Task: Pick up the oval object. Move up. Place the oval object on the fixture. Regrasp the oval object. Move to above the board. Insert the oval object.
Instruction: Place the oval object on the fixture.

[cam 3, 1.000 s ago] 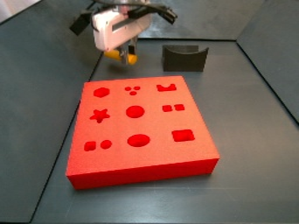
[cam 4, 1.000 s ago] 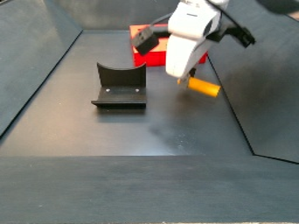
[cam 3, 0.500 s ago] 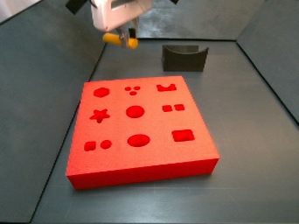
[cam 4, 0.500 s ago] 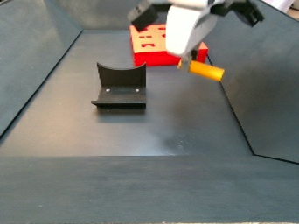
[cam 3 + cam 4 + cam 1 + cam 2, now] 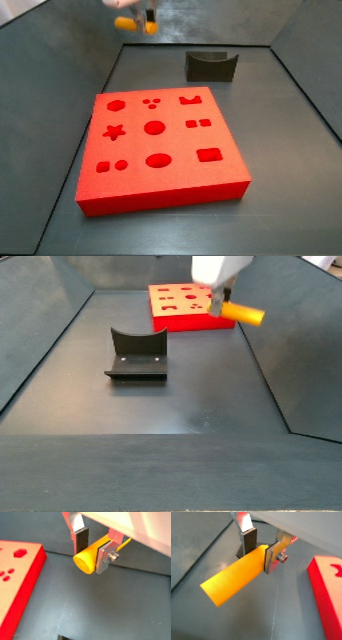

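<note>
The peg [image 5: 90, 556] is clamped in the pincer [image 5: 95, 548], raised high above the floor, at about 10 o'clock of the fixture [image 5: 210, 66] in a side view. It should be carried level over the notch, then lowered gently, clear of the board [image 5: 158, 138].

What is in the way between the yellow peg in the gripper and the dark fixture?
Nothing visible. The gripper holds the yellow-orange oval plastic peg high above the floor, and the dark notched fixture stands alone, its top bare.

Grey floor [image 5: 287, 140]: board [image 5: 158, 150], fixture [image 5: 210, 66].
</note>
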